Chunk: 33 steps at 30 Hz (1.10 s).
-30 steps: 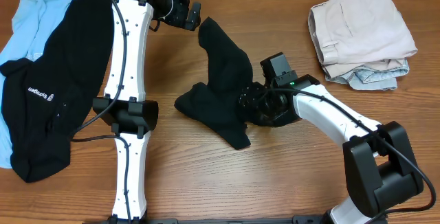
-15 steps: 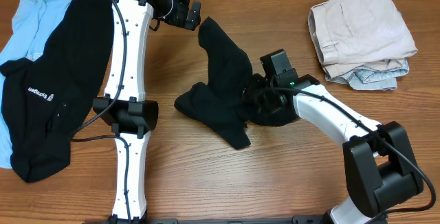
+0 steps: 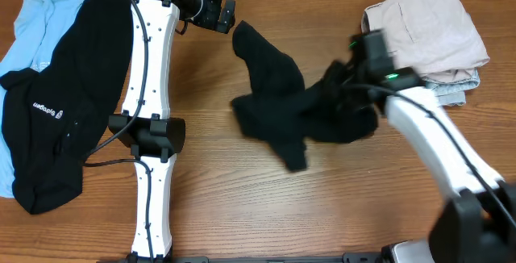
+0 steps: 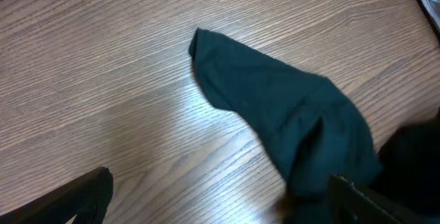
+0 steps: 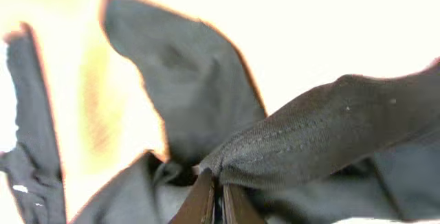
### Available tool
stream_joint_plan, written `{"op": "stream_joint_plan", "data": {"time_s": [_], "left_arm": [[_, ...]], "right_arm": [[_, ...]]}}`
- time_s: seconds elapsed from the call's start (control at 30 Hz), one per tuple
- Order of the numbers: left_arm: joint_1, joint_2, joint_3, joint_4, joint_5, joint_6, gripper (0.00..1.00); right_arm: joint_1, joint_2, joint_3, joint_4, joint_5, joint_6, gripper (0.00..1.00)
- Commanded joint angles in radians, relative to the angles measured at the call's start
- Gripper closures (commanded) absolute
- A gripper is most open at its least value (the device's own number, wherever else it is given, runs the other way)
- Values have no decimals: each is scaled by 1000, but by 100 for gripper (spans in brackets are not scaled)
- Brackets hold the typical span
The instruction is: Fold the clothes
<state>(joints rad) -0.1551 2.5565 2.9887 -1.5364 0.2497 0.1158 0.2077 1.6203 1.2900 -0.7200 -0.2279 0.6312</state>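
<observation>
A small black garment lies crumpled at the table's middle, and its right part is lifted off the wood. My right gripper is shut on that lifted edge. In the right wrist view the fingertips pinch a hemmed fold of the black cloth. My left gripper hovers open at the back, just left of the garment's far tip. The left wrist view shows the dark cloth on the wood ahead of my open left gripper, with nothing between the fingers.
A folded beige garment sits on a light blue one at the back right. At the left edge a black shirt with a white logo lies over a pale blue garment.
My right gripper has closed on the black garment's edge and pulled it up and to the right, dragging the cloth that way. The left arm has not moved.
</observation>
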Motion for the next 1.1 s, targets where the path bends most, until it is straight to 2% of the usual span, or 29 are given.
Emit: {"op": "stream_joint_plan", "data": {"time_s": [0.0,0.13,0.27,0.47,0.8,1.07], "left_arm": [[5,0,8,2,45,50,0],[-2,0,8,-5,138,114,1],[-31,1,8,-24,292,226,1],[-114,14,-4,-40,315,341,0],[-262,113,-29,-21,333,321,0],[-312,121,-29,5,423,326,0]], "right_arm": [[-58,-109,140,-81,14,-137,96],[-90,-122,232,-190,18,-192,96],[-92,-122,242,-211,18,-194,96],[-92,-122,242,-220,18,-195,96],[-92,-122,242,-267,72,-195,96],[-92,-122,242,-288,97,-195,96]]}}
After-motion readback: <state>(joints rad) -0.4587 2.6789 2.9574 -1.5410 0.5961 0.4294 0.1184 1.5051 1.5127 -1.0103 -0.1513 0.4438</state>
